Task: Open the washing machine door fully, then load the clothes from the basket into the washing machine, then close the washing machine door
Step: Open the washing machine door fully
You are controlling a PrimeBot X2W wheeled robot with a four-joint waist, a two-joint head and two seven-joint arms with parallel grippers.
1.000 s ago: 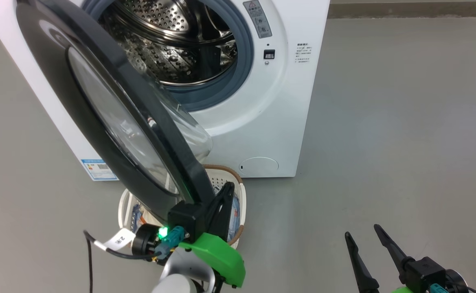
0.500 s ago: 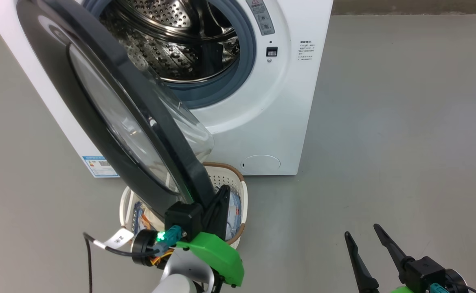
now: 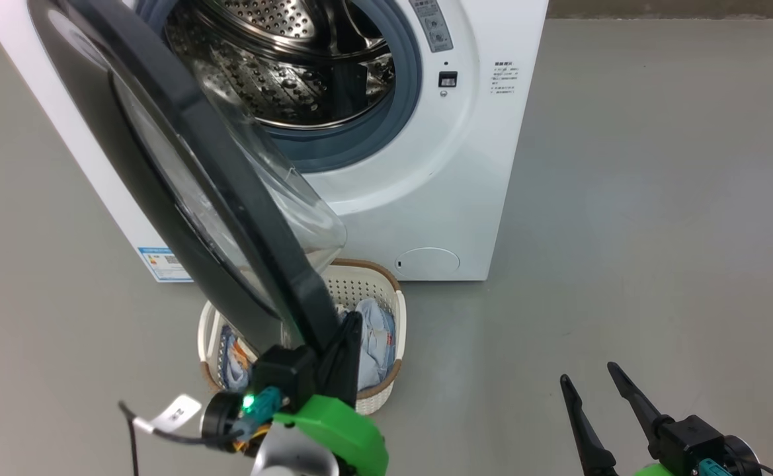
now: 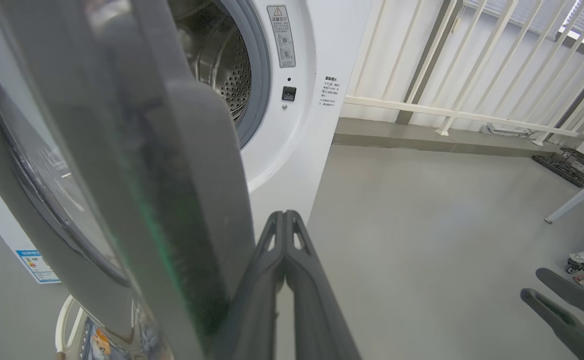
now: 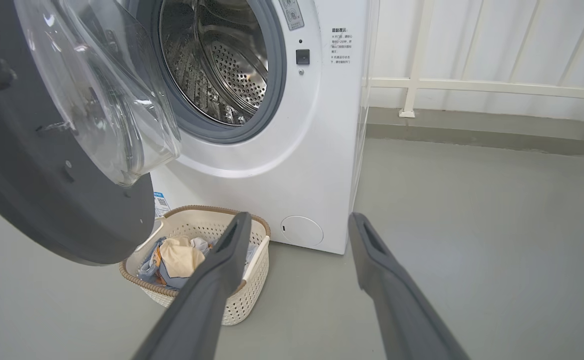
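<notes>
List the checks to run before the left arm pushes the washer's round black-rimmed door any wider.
1. Door fully open: not ok. The large round glossy black-rimmed door stands part open.
2. Left gripper shut, beside the door's edge: ok; contact cannot tell.
3. Right gripper open, apart from everything: ok.
4. Perforated steel drum free of items: ok, as far as seen.
5. Blue and cream clothes in the cream perforated plastic basket: ok.
6. Basket reachable from above: not ok; the door overhangs it.
</notes>
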